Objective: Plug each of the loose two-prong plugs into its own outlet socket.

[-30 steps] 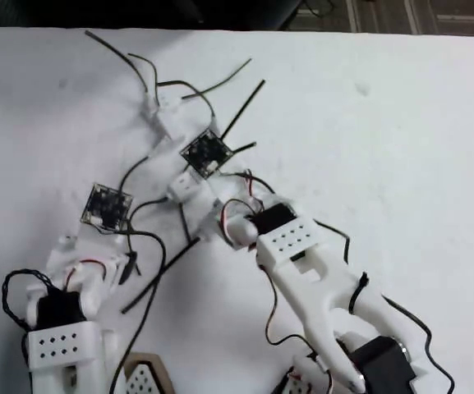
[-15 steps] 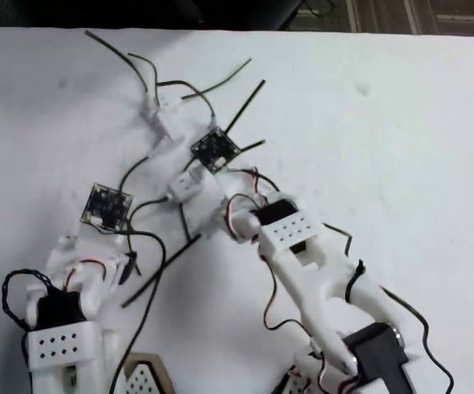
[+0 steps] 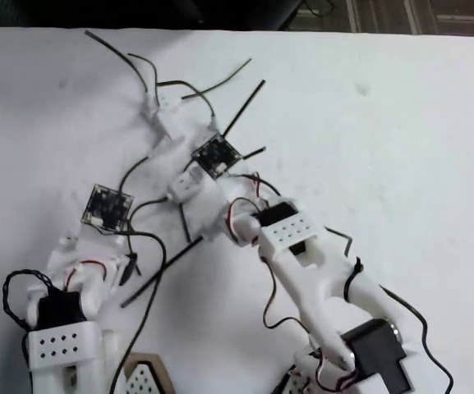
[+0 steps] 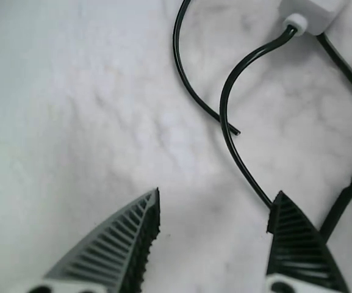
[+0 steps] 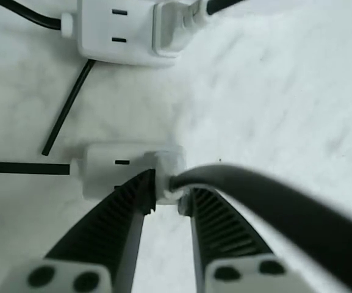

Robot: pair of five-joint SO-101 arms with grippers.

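My right gripper (image 5: 168, 186) pinches the two-prong plug (image 5: 171, 163) against its outlet socket (image 5: 111, 172), well inside the table (image 3: 401, 123) edges. I'd push straight, square to the slots. Left gripper (image 4: 217, 195) gapes wide, empty.

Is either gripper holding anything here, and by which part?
The right gripper is shut on a two-prong plug, gripping its body where the black cord leaves it. The left gripper is open and holds nothing.

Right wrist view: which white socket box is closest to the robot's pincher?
The socket box just ahead of the right gripper, which pinches a plug at its end. The other socket box lies farther off, with another plug already in.
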